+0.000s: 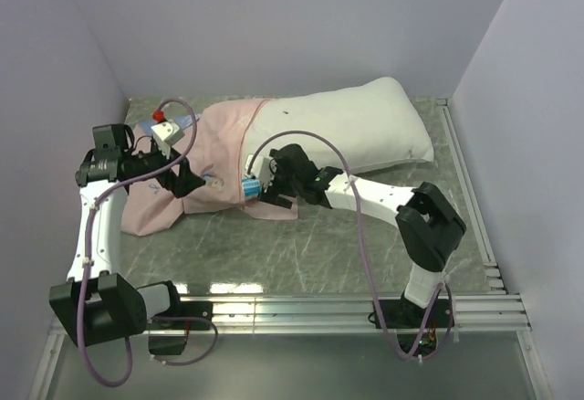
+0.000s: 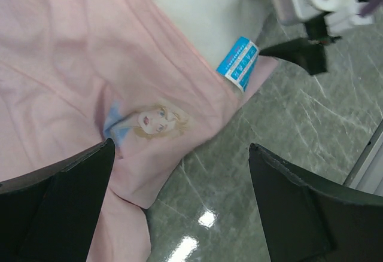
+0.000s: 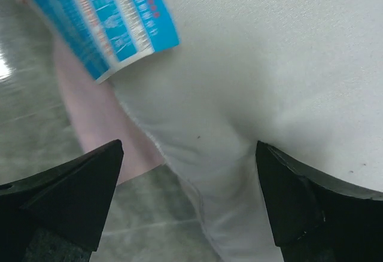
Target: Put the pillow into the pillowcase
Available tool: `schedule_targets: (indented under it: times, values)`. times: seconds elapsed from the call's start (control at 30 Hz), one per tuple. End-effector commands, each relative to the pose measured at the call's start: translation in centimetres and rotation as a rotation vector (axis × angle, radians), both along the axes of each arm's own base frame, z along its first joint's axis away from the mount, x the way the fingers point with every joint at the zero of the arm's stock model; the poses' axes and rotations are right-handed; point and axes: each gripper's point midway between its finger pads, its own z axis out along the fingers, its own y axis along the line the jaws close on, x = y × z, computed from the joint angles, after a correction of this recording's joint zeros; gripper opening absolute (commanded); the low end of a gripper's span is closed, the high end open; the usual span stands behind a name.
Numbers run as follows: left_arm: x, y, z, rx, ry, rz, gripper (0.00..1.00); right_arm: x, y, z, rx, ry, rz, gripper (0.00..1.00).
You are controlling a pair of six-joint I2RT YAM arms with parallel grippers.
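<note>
Currently logged: one pillow (image 1: 347, 126), its near end directly under my right pincer (image 3: 187, 154), jaws spread wide, gripping nothing; one blue label (image 3: 102, 23) just beside. One pillowcase (image 2: 72, 64), pink side up, beneath my left pincer (image 2: 179, 154), likewise wide and empty. Two arms, elbows bent, reaching inward over the counter (image 1: 301, 245).

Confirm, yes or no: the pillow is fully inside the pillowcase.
No: the top view shows most of the pillow lying bare, outside the pillowcase.
</note>
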Motion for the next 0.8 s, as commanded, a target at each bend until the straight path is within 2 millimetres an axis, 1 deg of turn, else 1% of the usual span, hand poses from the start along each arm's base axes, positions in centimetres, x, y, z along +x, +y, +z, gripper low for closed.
schedule_targets:
  times: [0.0, 0.03, 0.07, 0.1, 0.13, 0.17, 0.2, 0.23, 0.27, 0.3, 0.33, 0.37, 0.4, 0.43, 0.47, 0.5, 0.53, 0.57, 0.6, 0.63, 0.67, 0.7, 0.73, 0.77]
  values:
    - [-2.2, -1.1, -0.4, 0.005, -0.049, -0.103, 0.99, 4.9, 0.9, 1.6, 0.007, -0.245, -0.061, 0.95]
    - [-3.1, -1.3, -0.3, 0.025, -0.074, -0.118, 0.99, 5.4, 0.8, 1.5, -0.001, -0.261, -0.071, 0.8]
    - [-3.5, -1.2, -0.7, 0.074, -0.131, -0.157, 0.99, 6.1, 0.8, 1.9, 0.009, -0.295, -0.11, 0.71]
    - [-4.2, -1.2, -1.7, 0.096, -0.136, -0.174, 0.99, 6.6, 1.1, 2.1, 0.016, -0.301, -0.122, 0.63]
    - [-5.1, -1.2, -1.8, 0.135, -0.171, -0.187, 0.99, 6.9, 1.3, 2.7, 0.038, -0.297, -0.143, 0.44]
    - [-5.5, -1.1, -2.2, 0.203, -0.234, -0.241, 0.98, 6.8, 1.4, 2.9, 0.042, -0.279, -0.147, 0.3]
    - [-6.3, -1.6, -3.0, 0.243, -0.254, -0.296, 0.93, 7.0, 2.1, 4.5, 0.085, -0.273, -0.139, 0.09]
    - [-6.9, -1.3, -3.5, 0.325, -0.29, -0.323, 0.9, 6.9, 2.4, 4.9, 0.112, -0.252, -0.151, 0.0]
    - [-7.0, -1.3, -3.8, 0.398, -0.361, -0.375, 0.88, 6.7, 2.3, 4.8, 0.102, -0.22, -0.148, 0.0]
    - [-7.7, -2.0, -5.6, 0.43, -0.375, -0.435, 0.83, 6.5, 3.2, 5.5, 0.135, -0.192, -0.126, 0.0]
    - [-7.8, -2.0, -5.7, 0.49, -0.45, -0.45, 0.81, 6.3, 3.4, 5.7, 0.146, -0.168, -0.119, 0.0]
    - [-6.6, -1.8, -5.6, 0.575, -0.558, -0.46, 0.8, 6.0, 3.2, 5.2, 0.141, -0.129, -0.11, 0.0]
    - [-7.2, -2.8, -7.8, 0.591, -0.588, -0.519, 0.79, 6.0, 3.5, 5.5, 0.152, -0.115, -0.105, 0.0]
    - [-7.0, -3.3, -7.8, 0.621, -0.667, -0.535, 0.79, 5.8, 3.8, 5.2, 0.16, -0.091, -0.1, 0.0]
    - [-6.5, -3.6, -8.4, 0.657, -0.7, -0.538, 0.79, 5.5, 3.6, 4.7, 0.144, -0.067, -0.096, 0.0]
    - [-6.0, -5.6, -8.7, 0.665, -0.805, -0.577, 0.8, 5.6, 3.6, 4.5, 0.144, -0.054, -0.104, 0.0]
    - [-5.7, -6.4, -9.2, 0.669, -0.825, -0.589, 0.81, 5.6, 3.4, 4.4, 0.143, -0.046, -0.112, 0.0]
    - [-4.9, -6.6, -9.6, 0.711, -0.834, -0.577, 0.82, 5.0, 3.7, 4.1, 0.152, -0.009, -0.086, 0.0]
    - [-4.7, -8.3, -9.5, 0.705, -0.89, -0.606, 0.83, 5.2, 3.7, 4.0, 0.159, 0.01, -0.093, 0.0]
    - [-4.1, -8.9, -10.5, 0.708, -0.864, -0.618, 0.83, 5.2, 3.7, 4.1, 0.164, 0.02, -0.098, 0.0]
    - [-3.7, -9.5, -10.9, 0.705, -0.849, -0.616, 0.83, 5.0, 3.6, 3.8, 0.16, 0.049, -0.094, 0.0]
    - [-3.2, -10.0, -10.9, 0.715, -0.85, -0.613, 0.84, 5.1, 3.6, 3.9, 0.162, 0.06, -0.094, 0.0]
    - [-2.1, -10.6, -11.3, 0.72, -0.851, -0.608, 0.84, 5.5, 3.4, 4.0, 0.171, 0.071, -0.109, 0.0]
    - [-1.6, -10.8, -11.5, 0.73, -0.854, -0.614, 0.84, 5.3, 3.4, 3.8, 0.176, 0.093, -0.104, 0.0]
